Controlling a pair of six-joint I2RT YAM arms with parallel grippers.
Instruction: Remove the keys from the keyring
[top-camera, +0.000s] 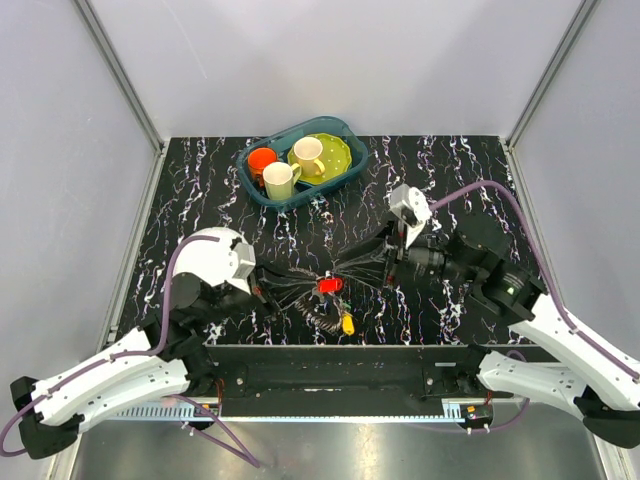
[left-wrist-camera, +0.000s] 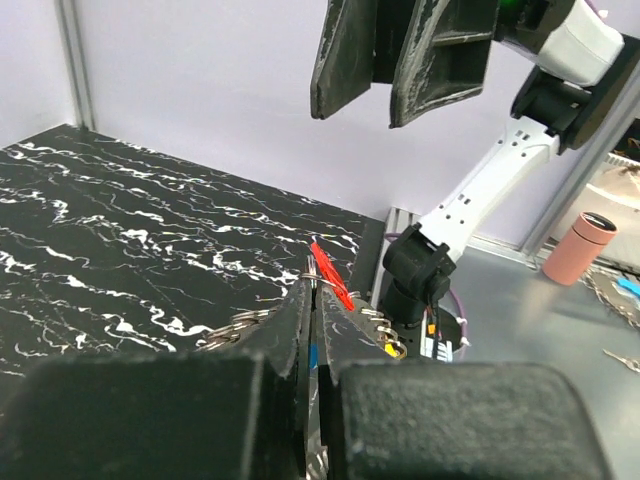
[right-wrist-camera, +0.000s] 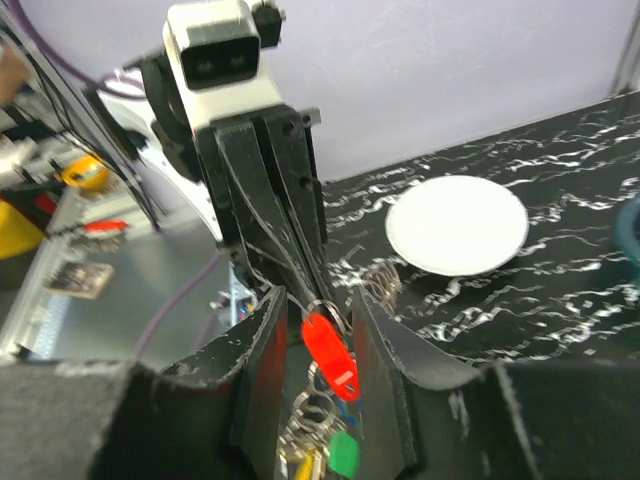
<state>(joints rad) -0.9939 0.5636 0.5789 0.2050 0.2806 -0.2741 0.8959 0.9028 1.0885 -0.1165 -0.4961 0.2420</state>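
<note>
Above the middle of the counter's (top-camera: 200, 200) near edge, the left tool (left-wrist-camera: 312, 300) is pressed together, pinching the keyring (right-wrist-camera: 326, 306), probably to steady it. The right tool (top-camera: 342, 274) is spread either side of the red key (right-wrist-camera: 330, 352). Other keys (right-wrist-camera: 335, 450) dangle below. No writing is legible.
</note>
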